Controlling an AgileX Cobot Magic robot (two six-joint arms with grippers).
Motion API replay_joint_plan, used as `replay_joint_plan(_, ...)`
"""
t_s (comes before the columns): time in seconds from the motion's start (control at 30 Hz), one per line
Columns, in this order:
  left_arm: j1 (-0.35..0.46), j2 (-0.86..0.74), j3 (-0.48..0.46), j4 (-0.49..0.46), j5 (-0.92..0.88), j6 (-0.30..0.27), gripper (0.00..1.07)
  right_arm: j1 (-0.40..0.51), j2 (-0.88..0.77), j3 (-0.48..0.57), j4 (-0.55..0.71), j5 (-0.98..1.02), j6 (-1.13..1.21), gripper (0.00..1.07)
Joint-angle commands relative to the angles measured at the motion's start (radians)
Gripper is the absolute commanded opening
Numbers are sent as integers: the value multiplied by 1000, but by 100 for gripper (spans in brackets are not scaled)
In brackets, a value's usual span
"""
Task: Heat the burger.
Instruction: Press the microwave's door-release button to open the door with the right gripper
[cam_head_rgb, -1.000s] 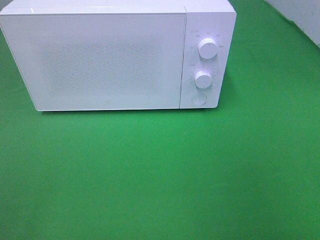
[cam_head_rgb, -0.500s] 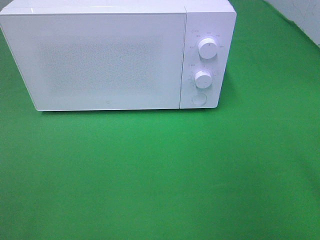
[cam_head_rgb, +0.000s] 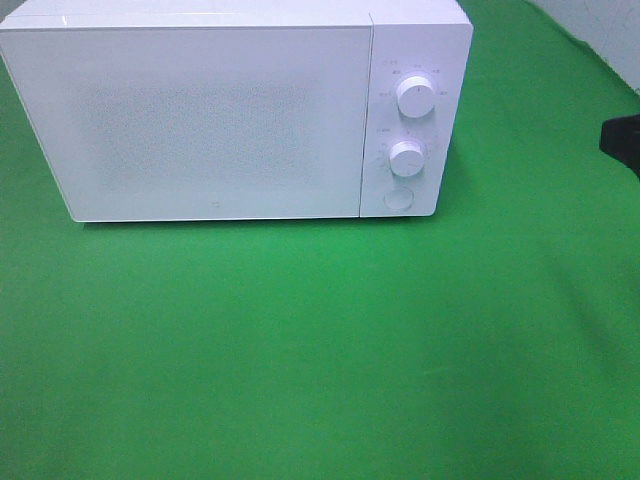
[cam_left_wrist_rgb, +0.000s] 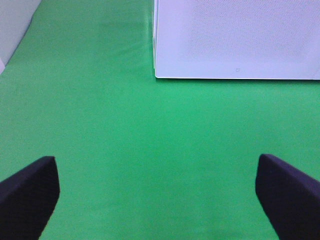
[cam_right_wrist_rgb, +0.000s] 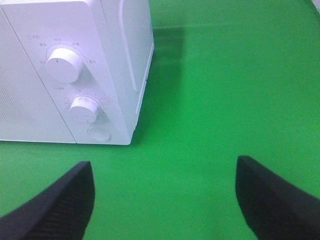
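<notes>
Between the dark fingers of the left gripper only the green cloth is lying; the fingers are standing spread wide and are gripping nothing. Ahead of their tips, well apart from them, the white microwave is sitting on the cloth. It is turning its front face toward the fingers, with one lower corner of it showing beyond the gap.

Over on the other side, the right gripper is hanging above the cloth in much the same way. Its fingers are standing wide apart, holding nothing, with bare cloth between them. Ahead of them, and off toward one finger more than the other, the microwave's control panel is facing the tips. The upper knob is sitting farthest from them, the lower knob is sitting beneath it, and the round button is sitting nearest. Neither finger is touching any of these.

Looking down from the high camera, the door is sitting shut, flush with the panel beside it. A dark bit of the right arm is poking in at the edge of that view, well apart from the microwave.

As for the burger, I am not seeing it in any view, so I cannot tell where it is lying, which way it is pointing or how its long axis is running
</notes>
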Motion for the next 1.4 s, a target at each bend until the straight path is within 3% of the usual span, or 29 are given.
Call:
replay_joint_plan(0.03, 4, -5, 5, -1, -6, -5, 102, -6, 54, 2, -32, -127, 7, 75)
replay_joint_plan(0.23, 4, -5, 5, -1, -6, -5, 102, -4, 142, 99, -51, -483, -6, 75)
replay_joint_plan(0.33, 4, -5, 5, -1, -6, -5, 102, -4, 156, 116, -45, -530, -16, 75)
replay_joint_plan(0.4, 4, -5, 5, -1, -6, -5, 102, -4, 214, 175, 21, -675, -86, 75)
replay_joint_plan(0.7, 4, -5, 5, -1, -6, -5, 102, 26, 337, 265, 186, -927, -164, 75)
replay_joint_plan(0.83, 4, -5, 5, -1, -6, -5, 102, 163, 411, 280, 367, -1015, -271, 75)
replay_joint_plan(0.87, 4, -5, 5, -1, -6, -5, 102, 163, 411, 280, 367, -1015, -271, 75)
replay_joint_plan(0.9, 4, -5, 5, -1, -6, -5, 102, 224, 442, 280, 437, -1043, -313, 75)
replay_joint_plan(0.93, 4, -5, 5, -1, -6, -5, 102, 224, 442, 280, 437, -1043, -313, 75)
replay_joint_plan(1.03, 4, -5, 5, -1, -6, -5, 102, 355, 518, 278, 585, -1129, -355, 75)
replay_joint_plan(1.27, 4, -5, 5, -1, -6, -5, 102, 538, 636, 263, 782, -1257, -357, 75)
replay_joint_plan(1.4, 4, -5, 5, -1, -6, -5, 102, 601, 671, 237, 818, -1260, -362, 75)
